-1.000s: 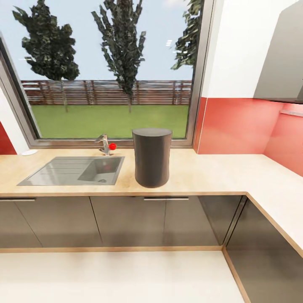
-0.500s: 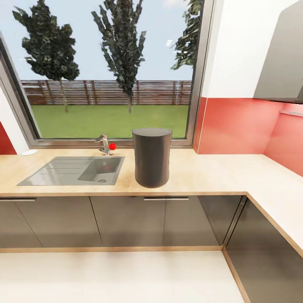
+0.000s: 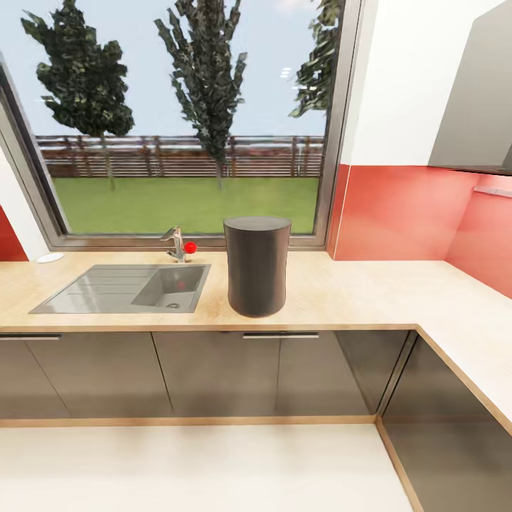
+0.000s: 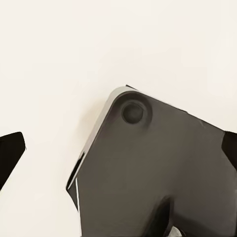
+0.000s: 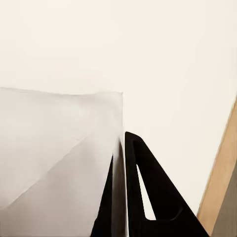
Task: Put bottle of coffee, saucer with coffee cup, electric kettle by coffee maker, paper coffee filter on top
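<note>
The coffee maker (image 3: 257,266) stands upright on the kitchen bench (image 3: 341,291), just beside the right edge of the sink (image 3: 124,287) and in front of the window (image 3: 185,121), with bare wood-grain surface open to its right as far as the corner where the bench turns. That free stretch looks like the natural place for the other pieces of the station, since each has to end up next to the grey cylinder. A small white disc (image 3: 50,257) lies at the far left of the bench near the window frame; it may be the saucer, but it is too small to tell. A tap (image 3: 175,244) with a red knob rises behind the sink. In the right wrist view, the right claw (image 5: 121,192) is closed on a thin white sheet (image 5: 54,163) pinched between its dark fingers (image 5: 148,187), probably the paper coffee filter, carried low over pale floor with a strip of wood edging at one side. In the left wrist view a dark finger (image 4: 10,153) shows over pale floor beside a grey part of the robot (image 4: 148,173); whether that claw is open or closed cannot be told. The likely step in hand is bringing the sheet to the top of the coffee maker.
</note>
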